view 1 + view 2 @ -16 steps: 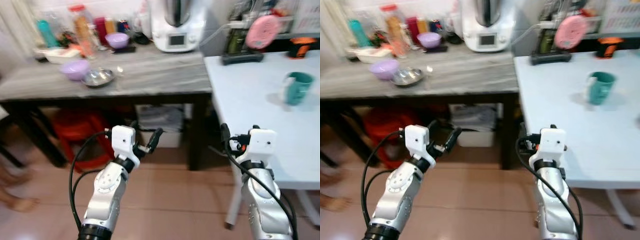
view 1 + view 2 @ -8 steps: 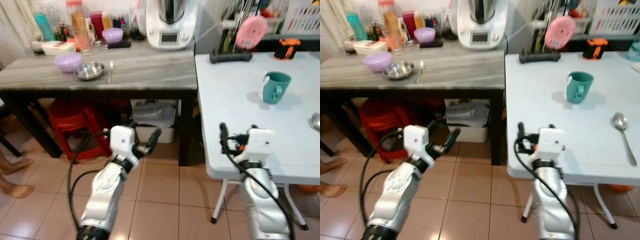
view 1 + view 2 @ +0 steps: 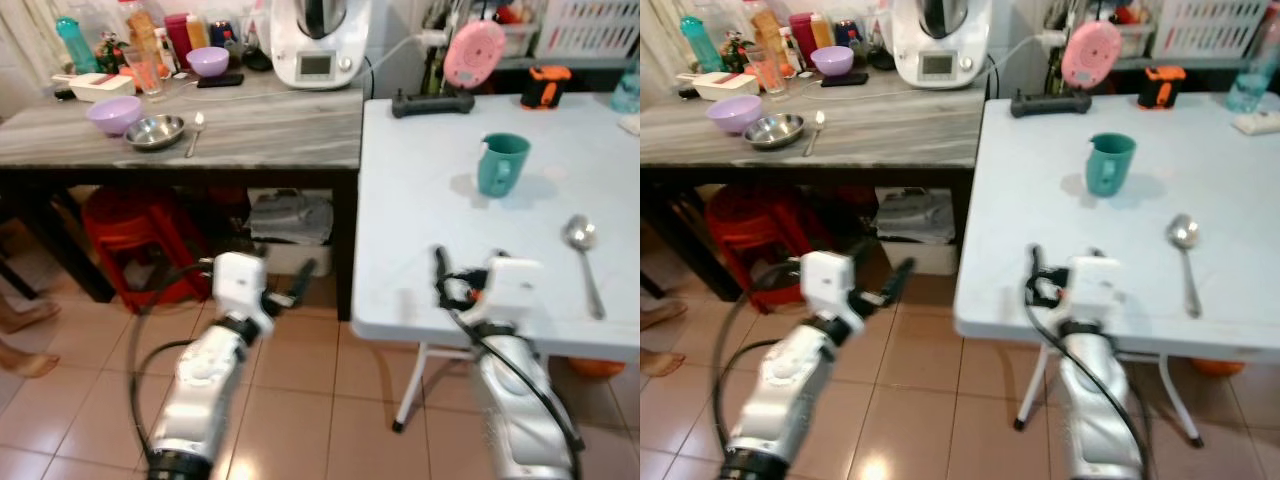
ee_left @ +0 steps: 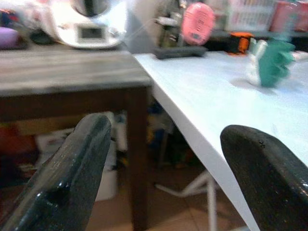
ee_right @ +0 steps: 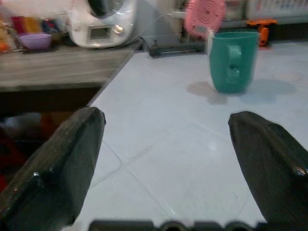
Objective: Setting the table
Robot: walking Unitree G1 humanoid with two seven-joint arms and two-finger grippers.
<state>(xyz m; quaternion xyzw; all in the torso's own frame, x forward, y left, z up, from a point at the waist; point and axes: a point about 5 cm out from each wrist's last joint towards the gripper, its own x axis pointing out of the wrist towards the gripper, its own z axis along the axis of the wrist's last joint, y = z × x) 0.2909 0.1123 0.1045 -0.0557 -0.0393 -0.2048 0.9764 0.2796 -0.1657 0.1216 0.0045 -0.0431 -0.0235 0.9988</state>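
Head views: white table (image 3: 420, 210) stood on right, grey wooden table (image 3: 250, 125) far left. Teal mug (image 3: 499, 164) sat upright mid-table; spoon (image 3: 581, 245) lay right of it, well apart. Steel bowl (image 3: 155, 131), purple bowl (image 3: 113, 113) and second spoon (image 3: 195, 133) rested on grey table. Left gripper (image 3: 290, 290) hovered over floor tiles; right gripper (image 3: 465, 280) at white table's near edge.

Left wrist view: 2 black fingers (image 4: 72, 178) spread apart, nothing held.

Right wrist view: fingers (image 5: 57, 168) wide apart, empty, mug ahead.
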